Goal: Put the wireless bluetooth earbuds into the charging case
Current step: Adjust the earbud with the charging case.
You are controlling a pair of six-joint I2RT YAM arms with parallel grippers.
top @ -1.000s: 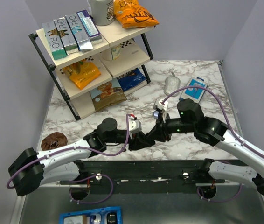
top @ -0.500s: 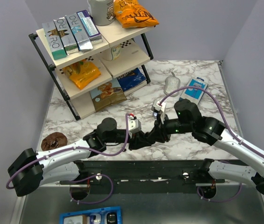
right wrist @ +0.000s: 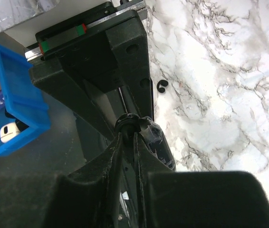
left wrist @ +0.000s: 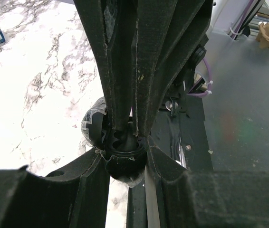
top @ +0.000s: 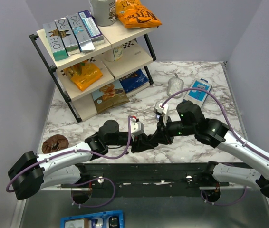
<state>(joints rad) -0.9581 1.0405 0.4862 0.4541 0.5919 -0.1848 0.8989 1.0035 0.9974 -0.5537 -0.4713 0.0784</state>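
rack (top: 77, 71) blocks far-L, bottle (top: 175, 84) & blue box (top: 197, 91) far-R, bare tabletop (top: 148, 102) btwn

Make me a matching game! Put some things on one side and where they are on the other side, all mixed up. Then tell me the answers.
Things:
1. blue plastic tray
2. brown round cookie-like thing
3. blue and white flat box
4. black round charging case

Places:
A. held between the fingers of the left gripper
B. far right part of the marble table
C. on the grey surface in front of the table
D. left edge of the marble table

Pairs: 1-C, 2-D, 3-B, 4-A
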